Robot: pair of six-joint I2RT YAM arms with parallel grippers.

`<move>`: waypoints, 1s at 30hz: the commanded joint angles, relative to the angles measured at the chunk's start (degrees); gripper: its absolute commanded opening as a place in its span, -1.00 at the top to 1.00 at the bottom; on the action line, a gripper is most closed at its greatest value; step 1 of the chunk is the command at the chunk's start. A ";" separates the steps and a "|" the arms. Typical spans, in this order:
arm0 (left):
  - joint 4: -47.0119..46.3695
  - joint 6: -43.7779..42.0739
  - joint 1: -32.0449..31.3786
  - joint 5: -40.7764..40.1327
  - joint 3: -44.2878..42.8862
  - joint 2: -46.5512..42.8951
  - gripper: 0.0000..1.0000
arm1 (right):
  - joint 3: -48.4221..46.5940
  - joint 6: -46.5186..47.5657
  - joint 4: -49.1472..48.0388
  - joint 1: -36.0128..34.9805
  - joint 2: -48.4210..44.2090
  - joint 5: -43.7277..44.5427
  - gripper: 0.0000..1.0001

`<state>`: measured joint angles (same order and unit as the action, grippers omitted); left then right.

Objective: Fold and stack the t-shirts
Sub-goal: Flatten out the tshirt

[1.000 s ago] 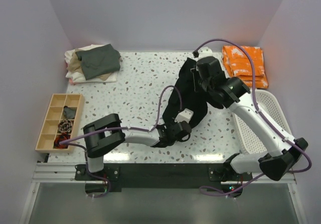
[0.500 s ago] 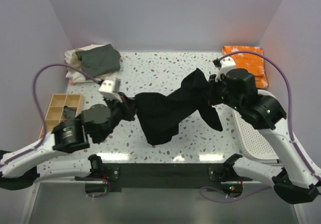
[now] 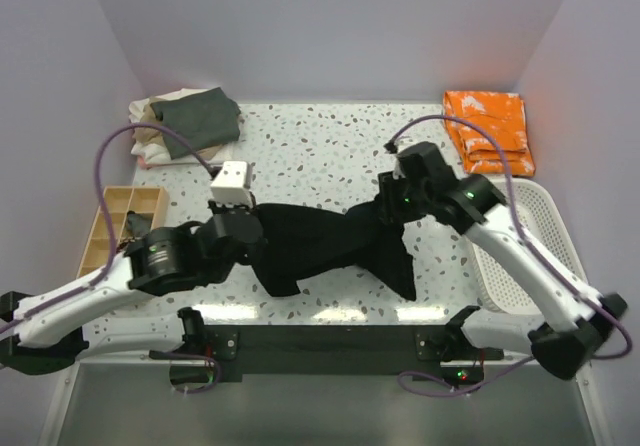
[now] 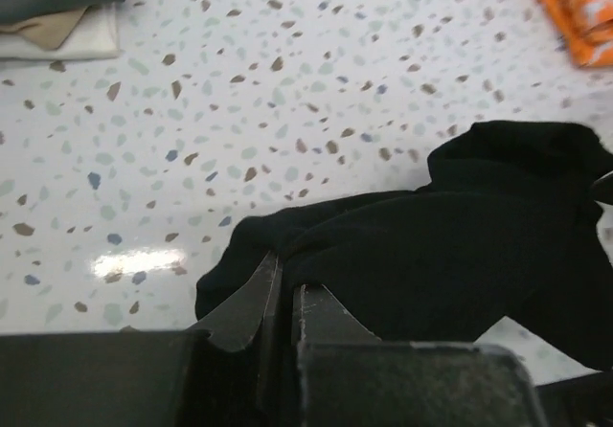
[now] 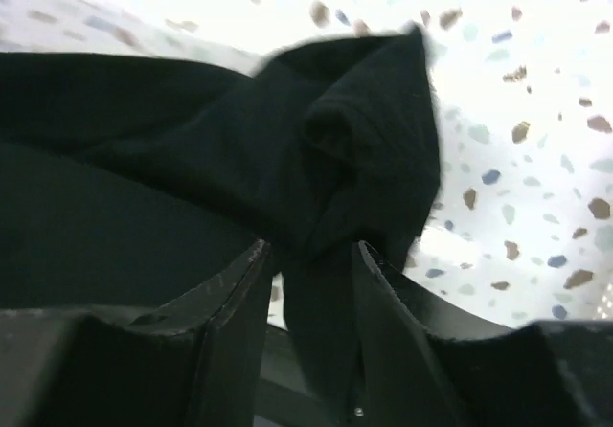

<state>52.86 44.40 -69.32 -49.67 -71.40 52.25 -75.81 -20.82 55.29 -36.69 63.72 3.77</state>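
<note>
Toward 6 o'clock above the table (image 3: 300,156), the black shirt (image 3: 320,244) hangs crumpled, its 9 o'clock edge pinched in the almost closed left gripper (image 4: 287,276). At its 3 o'clock end the right gripper (image 5: 311,250) is seen with jaws partly apart, a fold lying loose between them, apparently not gripped. Spreading is judged to be in hand: a corner must be taken and the shirt pulled flat before it is folded and carried to the stack (image 3: 190,124) at 10 o'clock.

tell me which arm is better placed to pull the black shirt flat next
Left, probably: the left gripper is shut on an edge of the shirt and could drag it flat. The right gripper stands open around loose cloth, with no firm hold.
</note>
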 commanded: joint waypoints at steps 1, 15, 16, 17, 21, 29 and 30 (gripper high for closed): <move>-4.16 1.22 4.36 -3.06 6.35 3.91 1.00 | 1.98 -2.64 0.61 0.12 10.36 11.48 -0.05; -20.60 -16.54 21.76 6.86 8.90 8.65 1.00 | 6.53 -0.01 -8.53 0.12 9.57 21.10 -0.80; -21.74 -16.45 22.38 7.65 9.34 9.44 1.00 | 7.25 -0.10 -8.96 0.21 10.19 21.54 -0.80; -22.62 -16.45 22.91 9.14 10.65 9.80 1.00 | 7.95 -0.45 -9.14 0.13 11.85 21.98 -0.82; -25.79 -16.80 25.98 12.05 13.56 11.29 1.00 | 11.90 -2.81 -12.13 1.87 15.55 21.11 -0.84; -28.69 -17.33 28.01 14.68 16.63 13.67 1.00 | 22.70 -7.57 -25.04 12.42 16.00 4.43 -0.76; -28.95 -17.33 28.45 14.95 16.90 13.76 1.00 | 23.33 -8.44 -26.10 13.47 15.91 4.32 -0.76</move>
<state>28.86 28.29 -41.91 -36.58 -55.61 65.76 -56.21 -25.39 39.16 -27.18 81.97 16.51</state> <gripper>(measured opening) 0.052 0.888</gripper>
